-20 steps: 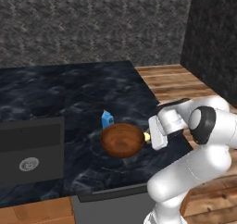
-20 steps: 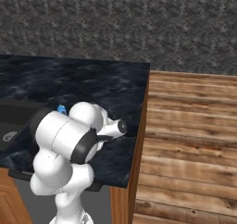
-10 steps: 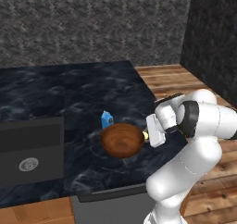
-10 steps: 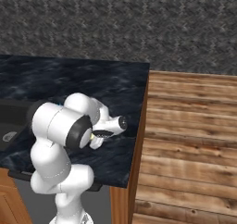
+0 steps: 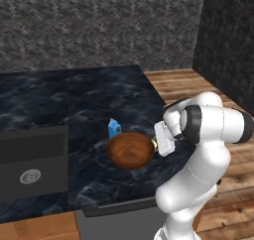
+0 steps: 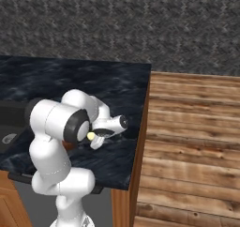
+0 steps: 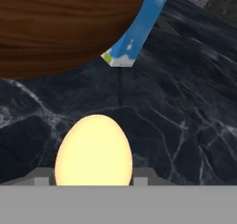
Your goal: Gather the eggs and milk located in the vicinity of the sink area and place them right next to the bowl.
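Milk already standing on table touching far side of bowl: that half looks done. Egg not yet set down, grasped between fingers, just off bowl's right rim, above dark table. Left to do: lower egg beside bowl, release. Sink well apart at left, nothing seen in it. Arm folded tight, elbow high, wrist bent so gripper points down toward bowl side, low over table.

"MILK" — white lettering on the milk carton
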You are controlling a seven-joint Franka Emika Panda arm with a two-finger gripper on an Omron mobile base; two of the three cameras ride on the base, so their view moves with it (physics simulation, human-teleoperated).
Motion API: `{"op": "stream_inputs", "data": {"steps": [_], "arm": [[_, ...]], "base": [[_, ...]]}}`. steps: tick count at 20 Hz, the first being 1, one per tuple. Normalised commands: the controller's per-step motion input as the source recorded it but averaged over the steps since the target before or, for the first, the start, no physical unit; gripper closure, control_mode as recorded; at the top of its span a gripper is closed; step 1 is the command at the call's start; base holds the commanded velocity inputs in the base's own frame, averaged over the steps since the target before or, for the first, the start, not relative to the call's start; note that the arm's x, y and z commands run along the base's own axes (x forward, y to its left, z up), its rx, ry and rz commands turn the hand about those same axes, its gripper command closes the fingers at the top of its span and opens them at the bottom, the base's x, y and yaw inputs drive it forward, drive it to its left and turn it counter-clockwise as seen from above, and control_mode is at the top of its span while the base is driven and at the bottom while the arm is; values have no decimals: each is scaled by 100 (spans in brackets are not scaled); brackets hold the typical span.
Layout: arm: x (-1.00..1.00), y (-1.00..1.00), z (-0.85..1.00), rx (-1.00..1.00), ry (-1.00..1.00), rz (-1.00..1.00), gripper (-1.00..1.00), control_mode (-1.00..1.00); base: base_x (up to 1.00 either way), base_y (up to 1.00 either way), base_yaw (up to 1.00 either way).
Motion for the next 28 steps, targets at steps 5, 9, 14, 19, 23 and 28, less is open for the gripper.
{"op": "stream_inputs", "data": {"steps": [5, 9, 14, 19, 23, 28], "arm": [[0, 28, -16, 0, 0, 0, 100, -100], [0, 27, -16, 0, 0, 0, 100, -100], [0, 15, -17, 0, 0, 0, -100, -100], [-7, 0, -3, 0, 0, 0, -100, -100], [-22, 0, 3, 0, -4, 0, -100, -100], [-30, -2, 16, 0, -7, 0, -100, -100]], "base": [[0, 0, 0], [0, 0, 0], [0, 0, 0], [0, 0, 0], [0, 0, 0], [0, 0, 0]]}}
